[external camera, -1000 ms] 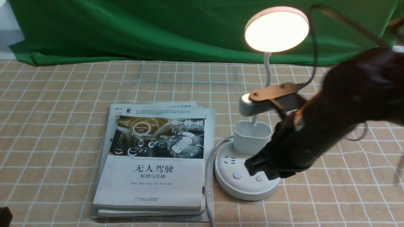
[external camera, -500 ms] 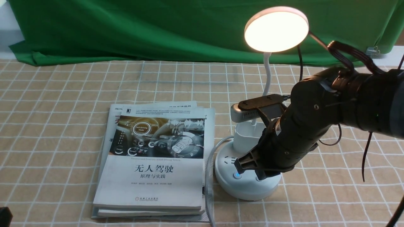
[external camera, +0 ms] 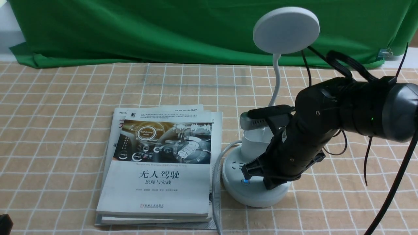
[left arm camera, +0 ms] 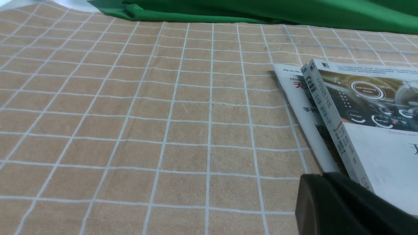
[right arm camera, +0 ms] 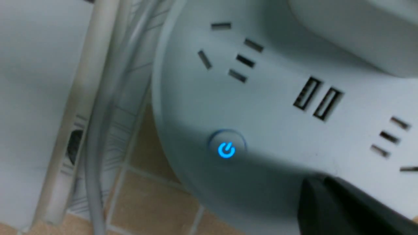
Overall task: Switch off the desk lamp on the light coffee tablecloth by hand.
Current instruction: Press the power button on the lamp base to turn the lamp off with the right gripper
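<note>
The white desk lamp stands on the light coffee tablecloth [external camera: 65, 114], and its round disc head [external camera: 286, 30] is dark. On its round base [external camera: 235, 187] one button [external camera: 245, 181] glows blue; it also shows in the right wrist view [right arm camera: 226, 150]. My right gripper [external camera: 269, 184] is shut, with its tip resting on the base just right of that lit button, where it covers the second button. In the right wrist view the black tip [right arm camera: 313, 192] sits on the white base [right arm camera: 277, 107]. My left gripper [left arm camera: 310, 187] is shut and empty, low over the cloth beside the books.
A stack of books [external camera: 160, 169] lies just left of the lamp base, also in the left wrist view [left arm camera: 375, 130]. A grey cable [external camera: 215, 182] runs between the books and the base. The pen cup [external camera: 253, 143] stands behind my gripper. The green backdrop cloth [external camera: 147, 29] hangs behind.
The lamp head was lit in both earlier frames and is dark now. My right gripper came down and left onto the base and now covers the right button.
</note>
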Controlling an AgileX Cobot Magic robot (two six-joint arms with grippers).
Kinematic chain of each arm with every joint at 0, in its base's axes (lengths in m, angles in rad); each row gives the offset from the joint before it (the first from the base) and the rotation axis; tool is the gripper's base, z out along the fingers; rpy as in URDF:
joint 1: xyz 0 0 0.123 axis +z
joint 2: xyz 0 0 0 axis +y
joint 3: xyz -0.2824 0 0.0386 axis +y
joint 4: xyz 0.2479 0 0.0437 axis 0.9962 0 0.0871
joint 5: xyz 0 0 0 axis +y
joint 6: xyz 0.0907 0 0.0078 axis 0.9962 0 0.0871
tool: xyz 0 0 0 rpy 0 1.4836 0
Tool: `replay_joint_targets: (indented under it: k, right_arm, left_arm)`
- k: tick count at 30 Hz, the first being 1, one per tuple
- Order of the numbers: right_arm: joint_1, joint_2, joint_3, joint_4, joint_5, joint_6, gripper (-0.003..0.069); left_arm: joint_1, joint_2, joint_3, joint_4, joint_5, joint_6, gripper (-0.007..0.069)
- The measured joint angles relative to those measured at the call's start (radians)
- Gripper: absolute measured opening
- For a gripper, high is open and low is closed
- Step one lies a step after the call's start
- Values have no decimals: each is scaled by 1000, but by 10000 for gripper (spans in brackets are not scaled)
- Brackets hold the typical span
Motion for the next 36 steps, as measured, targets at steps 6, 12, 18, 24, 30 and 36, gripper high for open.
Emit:
replay_joint_targets:
  k: [6,12,18,24,30,36]
  right_arm:
    - [-6,-24,4,-5,-6,-1,37]
    - [-6,-57,4,-8,-20,-1,37]
    - [-6,-1,3,-9,-22,-1,38]
    - [-6,8,-4,-9,-28,-2,38]
    - [-5,-23,3,-10,-28,-2,39]
    - [11,-94,5,-12,-28,-2,39]
  left_arm:
    - [0,0,0,0,0,0,5]
    - [0,0,0,0,0,0,5]
    - [0,0,0,0,0,0,5]
    - [0,0,0,0,0,0,5]
    - [0,0,0,0,0,0,5]
    - [0,0,0,0,0,0,5]
